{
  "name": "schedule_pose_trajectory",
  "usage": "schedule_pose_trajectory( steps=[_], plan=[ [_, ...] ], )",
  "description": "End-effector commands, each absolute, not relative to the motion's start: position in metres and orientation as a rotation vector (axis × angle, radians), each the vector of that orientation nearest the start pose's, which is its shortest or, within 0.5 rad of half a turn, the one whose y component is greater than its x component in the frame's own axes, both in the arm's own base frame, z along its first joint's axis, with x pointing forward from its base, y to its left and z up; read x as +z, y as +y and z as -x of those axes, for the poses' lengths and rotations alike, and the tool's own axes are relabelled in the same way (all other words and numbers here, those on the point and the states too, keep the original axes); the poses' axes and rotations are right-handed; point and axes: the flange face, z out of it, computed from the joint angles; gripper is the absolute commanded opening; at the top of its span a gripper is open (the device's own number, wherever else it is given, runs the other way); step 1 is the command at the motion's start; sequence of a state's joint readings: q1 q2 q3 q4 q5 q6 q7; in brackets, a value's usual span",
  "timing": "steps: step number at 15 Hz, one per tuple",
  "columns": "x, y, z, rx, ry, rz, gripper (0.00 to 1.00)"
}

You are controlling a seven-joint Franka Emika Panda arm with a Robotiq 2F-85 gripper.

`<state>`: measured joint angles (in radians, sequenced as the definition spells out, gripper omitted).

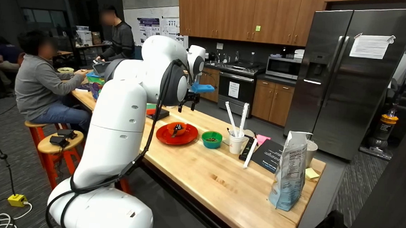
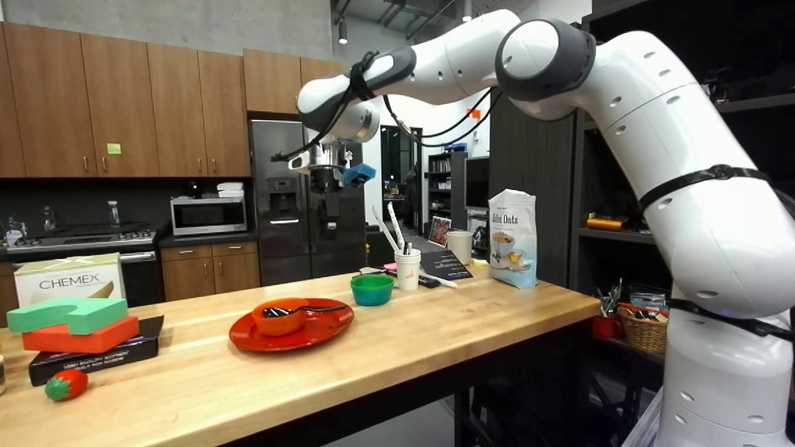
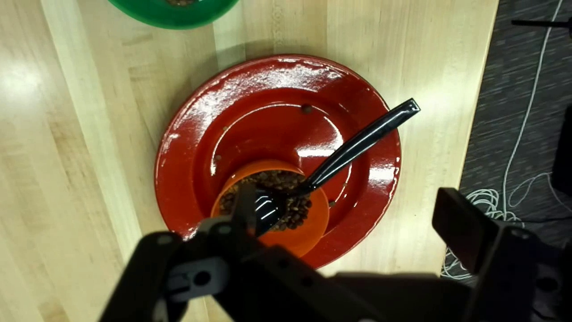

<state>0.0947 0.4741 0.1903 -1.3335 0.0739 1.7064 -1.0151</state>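
My gripper [image 3: 348, 208] stands open, its fingers wide apart with nothing between them. It hangs well above the table in both exterior views. Below it in the wrist view lies a red plate [image 3: 277, 127] bearing an orange bowl [image 3: 313, 230] of dark brown beans or pellets. A black spoon [image 3: 364, 141] rests in that bowl, its handle reaching past the plate's rim. One finger hides part of the bowl and of the spoon's head. Beside the plate is a green bowl [image 2: 371, 292] with some brown bits inside, cut off at the wrist view's top edge.
A white cup [image 1: 235, 145] with pens and wrapped sticks stands past the green bowl. Farther along is an oats bag [image 2: 514, 239]. Foam blocks [image 2: 81, 335], a toy strawberry [image 2: 66, 385] and a Chemex box [image 2: 68, 279] occupy another end. A seated person [image 1: 46, 79] is at the table.
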Motion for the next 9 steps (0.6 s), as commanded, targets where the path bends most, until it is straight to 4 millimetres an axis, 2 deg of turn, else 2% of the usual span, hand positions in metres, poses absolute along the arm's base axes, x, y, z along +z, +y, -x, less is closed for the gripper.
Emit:
schedule_pose_trajectory(
  steps=[1, 3, 5, 6, 9],
  plan=[
    [0.458, 0.177, -0.663, 0.052, -1.749, 2.394, 1.0],
    [0.458, 0.175, -0.664, 0.057, -1.738, 2.407, 1.0],
    [0.455, 0.164, -0.672, 0.045, -1.685, 2.45, 1.0],
    [0.449, 0.164, -0.676, 0.041, -1.647, 2.459, 1.0],
    [0.407, 0.187, -0.678, 0.104, -1.541, 2.413, 1.0]
  ],
)
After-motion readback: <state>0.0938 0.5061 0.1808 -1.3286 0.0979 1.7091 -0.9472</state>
